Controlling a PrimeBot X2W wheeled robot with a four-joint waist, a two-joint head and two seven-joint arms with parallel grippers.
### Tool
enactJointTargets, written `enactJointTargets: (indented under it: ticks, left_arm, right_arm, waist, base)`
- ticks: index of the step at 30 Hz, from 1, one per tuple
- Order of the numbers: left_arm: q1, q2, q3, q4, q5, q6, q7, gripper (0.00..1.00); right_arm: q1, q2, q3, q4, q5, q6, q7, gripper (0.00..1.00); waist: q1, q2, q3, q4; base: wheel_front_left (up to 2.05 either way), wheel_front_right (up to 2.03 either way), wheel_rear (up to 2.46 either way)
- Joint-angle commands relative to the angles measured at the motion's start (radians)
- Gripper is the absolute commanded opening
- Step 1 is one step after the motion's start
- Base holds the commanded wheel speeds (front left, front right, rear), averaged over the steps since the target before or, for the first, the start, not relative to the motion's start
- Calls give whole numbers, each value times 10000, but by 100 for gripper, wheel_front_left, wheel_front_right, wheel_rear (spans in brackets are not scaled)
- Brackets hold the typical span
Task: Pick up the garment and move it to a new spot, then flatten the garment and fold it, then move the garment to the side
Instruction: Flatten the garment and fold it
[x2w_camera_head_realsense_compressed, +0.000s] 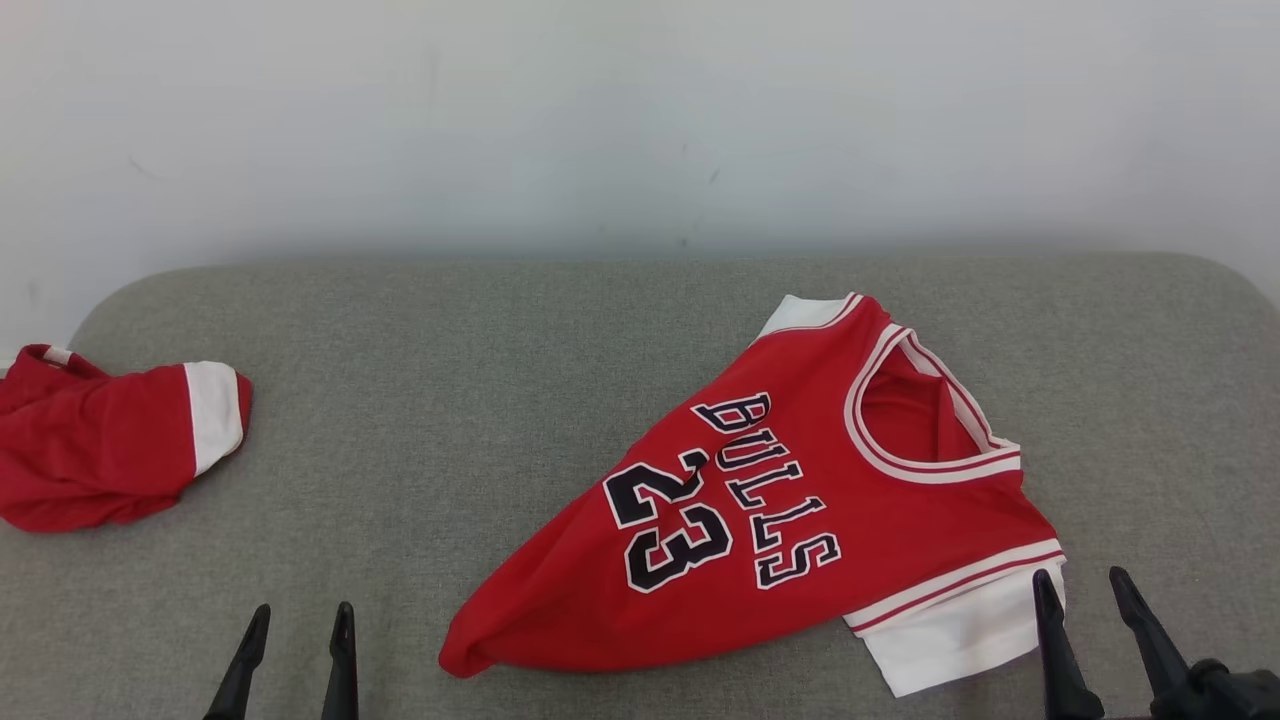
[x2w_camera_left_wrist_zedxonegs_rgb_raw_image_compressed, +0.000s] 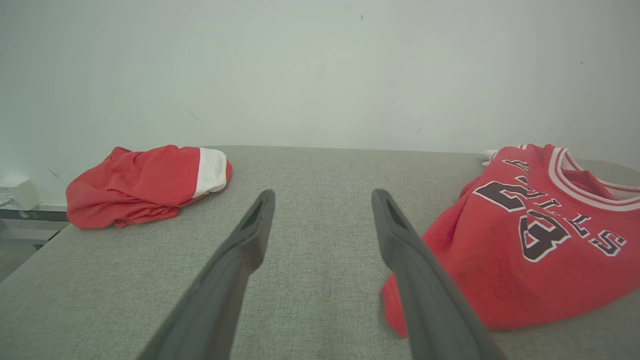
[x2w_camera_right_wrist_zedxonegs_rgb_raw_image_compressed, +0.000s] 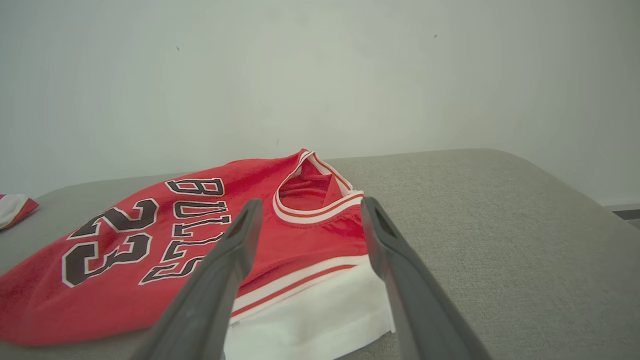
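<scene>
A red basketball jersey, the garment (x2w_camera_head_realsense_compressed: 800, 500), lies loosely spread on the grey padded table, lettered "BULLS 23", with white sleeve trim and its neck opening toward the right. From the left wrist the garment (x2w_camera_left_wrist_zedxonegs_rgb_raw_image_compressed: 530, 240) lies at the right; from the right wrist the garment (x2w_camera_right_wrist_zedxonegs_rgb_raw_image_compressed: 200, 240) lies straight ahead and to the left. My left gripper (x2w_camera_head_realsense_compressed: 298, 622) hovers open at the lower left, clear of the cloth; its fingers (x2w_camera_left_wrist_zedxonegs_rgb_raw_image_compressed: 250, 235) hold nothing. My right gripper (x2w_camera_head_realsense_compressed: 1083, 590) stands open at the jersey's white sleeve, its fingers (x2w_camera_right_wrist_zedxonegs_rgb_raw_image_compressed: 240, 240) straddling that edge without closing.
A second red and white garment (x2w_camera_head_realsense_compressed: 110, 440) lies bunched at the table's far left edge, also the bunched cloth (x2w_camera_left_wrist_zedxonegs_rgb_raw_image_compressed: 145, 182) in the left wrist view. The grey table (x2w_camera_head_realsense_compressed: 450, 400) ends at a white wall behind. A small white box (x2w_camera_left_wrist_zedxonegs_rgb_raw_image_compressed: 17, 192) sits off the table's left.
</scene>
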Motion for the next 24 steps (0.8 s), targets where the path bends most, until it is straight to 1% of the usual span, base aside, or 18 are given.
enactJointTargets:
  ticks: [1, 8, 10, 11, 14, 20, 24]
  left_arm:
    - [-112, -32, 25, 10, 9, -11, -33, 100]
    - [-337, -147, -15, 11, 146, -12, -33, 100]
    - [-365, -176, -47, 19, 175, -9, -33, 100]
    - [-365, -176, -47, 19, 175, -9, -33, 100]
    - [-498, -226, -108, 40, 199, 0, -33, 100]
    - [-656, -263, -166, 88, 227, 0, -33, 100]
    - [-727, -289, -238, 98, 284, 0, -33, 100]
  right_arm:
    - [-241, -171, -7, 160, -99, -23, 96, 100]
    - [-1408, -749, -17, 1292, -94, -23, 711, 100]
    - [-1674, -873, -35, 1758, 11, -23, 889, 100]
    - [-1674, -873, -35, 1758, 11, -23, 889, 100]
    - [-2064, -1010, -42, 2538, 143, -23, 1132, 100]
    - [-2736, -1007, -72, 3989, 367, -23, 1253, 100]
    - [-3019, -867, -83, 4998, 573, -23, 1305, 100]
  waist:
    - [0, 0, 35, -4]
    - [0, 0, 305, 134]
    - [0, 0, 391, 207]
    - [0, 0, 391, 207]
    - [0, 0, 526, 331]
    - [0, 0, 775, 478]
    - [0, 0, 872, 565]
  base:
    - [0, 0, 0]
    - [0, 0, 0]
    - [0, 0, 0]
    - [0, 0, 0]
    - [0, 0, 0]
    - [0, 0, 0]
    - [0, 0, 0]
